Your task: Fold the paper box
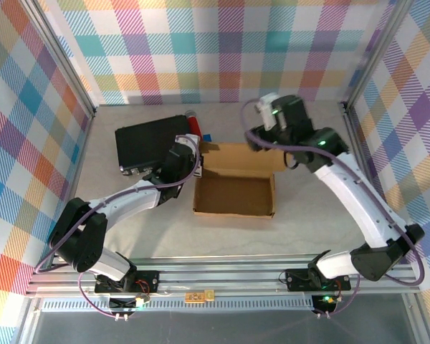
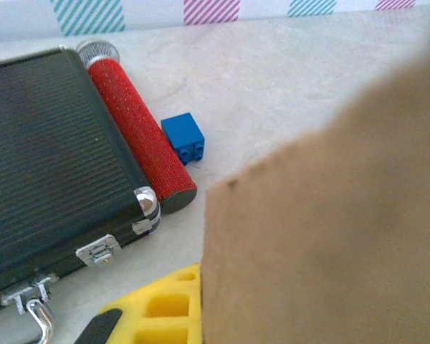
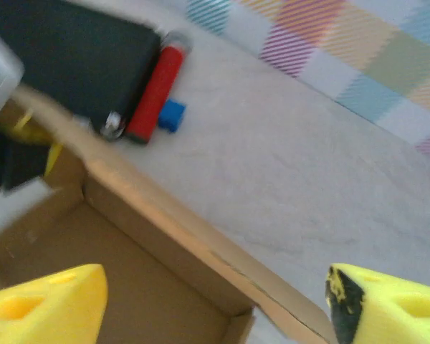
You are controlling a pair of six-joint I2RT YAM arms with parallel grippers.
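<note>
**Paper box at mid-table, held at its left end, right arm above its back edge**

At far left a black case (image 2: 50, 158) lies flat. A red cylinder (image 2: 140, 136) lies along its right side, with a small blue block (image 2: 183, 137) just beside that. Next comes the left gripper (image 1: 191, 163), its jaws together on the left wall of the paper box (image 1: 235, 193), with cardboard between the fingers. The box sits mid-table with its tray open upward and its long axis running left to right. A back panel stands on its far side, though whether upright or tilted I cannot tell. The right gripper (image 3: 215, 283) hovers over that back edge, fingers wide apart and holding nothing. The edge lies well below them, so the right arm seems better placed for a fold there.
</note>
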